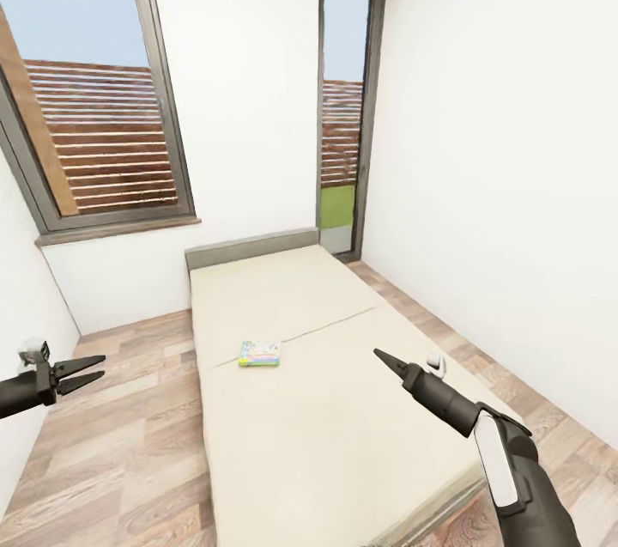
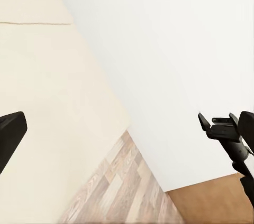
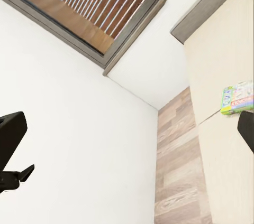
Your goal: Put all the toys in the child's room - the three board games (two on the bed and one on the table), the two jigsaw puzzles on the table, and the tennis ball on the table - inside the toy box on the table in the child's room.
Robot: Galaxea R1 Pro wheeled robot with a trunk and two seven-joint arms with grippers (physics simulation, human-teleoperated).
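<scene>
One board game (image 1: 259, 354), a small flat box with a pastel green and yellow cover, lies near the middle of the bed (image 1: 326, 452). My left gripper (image 1: 86, 371) hangs open over the floor left of the bed, holding nothing. My right gripper (image 1: 380, 355) hovers above the bed to the right of the box, pointing toward it, a short way off. In the right wrist view its fingers (image 3: 11, 131) stand wide apart and empty, and the board game (image 3: 237, 98) lies ahead on the mattress (image 3: 227, 171). The toy box, table, puzzles and ball are out of view.
The bed's grey headboard (image 1: 253, 248) meets the far wall to the right of a large window (image 1: 94, 118). A tall narrow window (image 1: 342, 118) stands in the far right corner. Strips of wood floor (image 1: 120, 444) run along both sides of the bed, with white walls close by.
</scene>
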